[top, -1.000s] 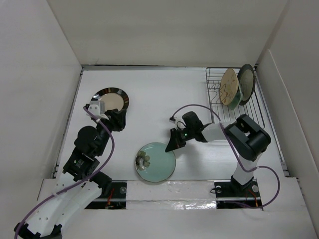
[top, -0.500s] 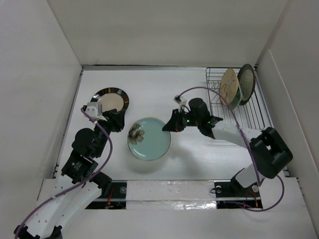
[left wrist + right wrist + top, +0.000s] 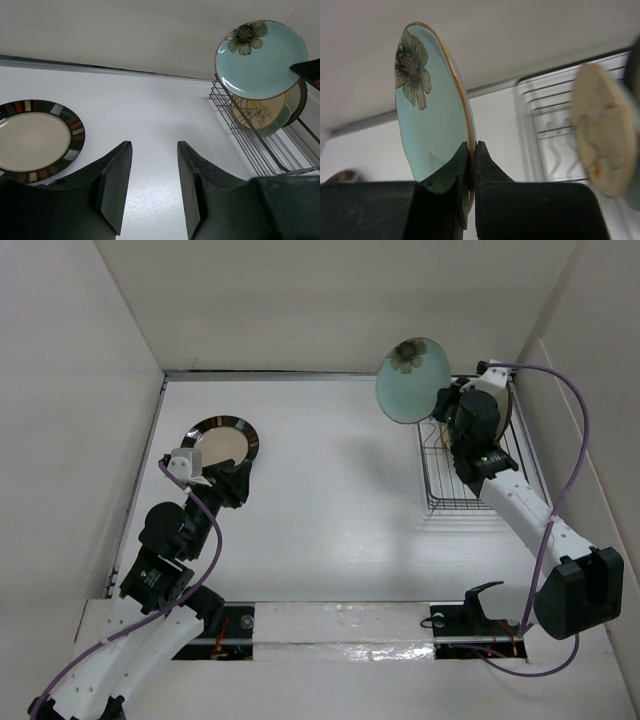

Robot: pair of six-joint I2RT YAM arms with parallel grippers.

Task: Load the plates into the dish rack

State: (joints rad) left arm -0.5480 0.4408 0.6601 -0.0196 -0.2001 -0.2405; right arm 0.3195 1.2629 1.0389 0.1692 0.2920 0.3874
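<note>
At the far right corner of the table: the dish rack (image 3: 450, 482), dark wire, long side running away from the arms. Item one, the celadon green plate (image 3: 412, 380), flower near its top rim, is held on edge above the rack's far-left end. The right gripper (image 3: 470, 150) is clamped on its lower rim, presumably so it can drop upright between prongs. Item two, a cream printed plate (image 3: 257, 111), stands upright in the rack, a pale green plate (image 3: 278, 126) just behind it. The free slots appear to lie nearer the arms. Item three, the striped-rim plate (image 3: 224, 442), lies flat at the far left, well apart from the rack. The left gripper (image 3: 152, 150) hovers just beside it, fingers spread and holding nothing, probably ready to take that plate next.
</note>
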